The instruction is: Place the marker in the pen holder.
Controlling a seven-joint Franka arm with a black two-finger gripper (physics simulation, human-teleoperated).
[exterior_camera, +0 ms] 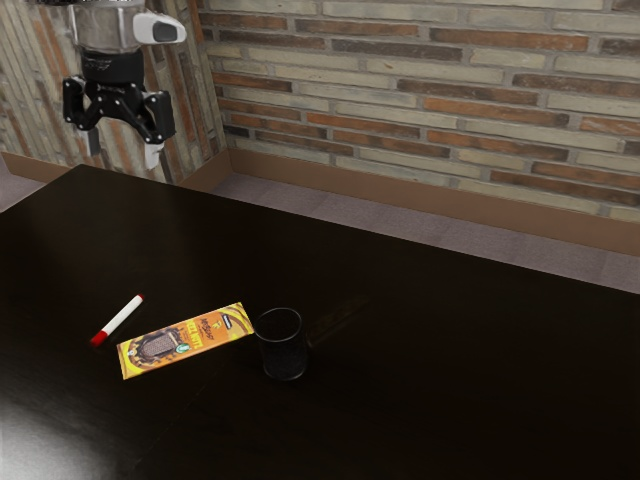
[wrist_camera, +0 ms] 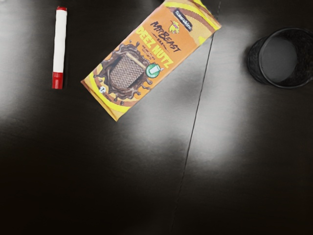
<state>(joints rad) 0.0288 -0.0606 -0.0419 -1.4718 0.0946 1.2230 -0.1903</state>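
Rough bricks in cream, grey and rust make up the wall (exterior_camera: 430,90) in the exterior view, with a plain brown skirting board (exterior_camera: 400,193) below. Nearer is our table (exterior_camera: 450,390), smooth, black and faintly glossy. At the far left our black two-finger hand (exterior_camera: 124,154) hangs above the surface, fingers spread with nothing between them, presumably ready to come down astride something slim. That something is the white marker with red ends (exterior_camera: 118,320), lying flat at the near left, well short of the dark, round, open-topped pen holder (exterior_camera: 284,364). The holder stands upright, its mouth free to receive a marker lowered on end. Between them lies a flat orange-and-yellow chocolate bar (exterior_camera: 186,340).

In the wrist view we see the marker's straight, smooth barrel apart from the bar's printed wrapper, which should leave our fingers room on both sides. The holder's wall looks finely textured, perhaps mesh. A thin seam (wrist_camera: 194,122) crosses the tabletop. Because the barrel is round, we judge it could roll if nudged.
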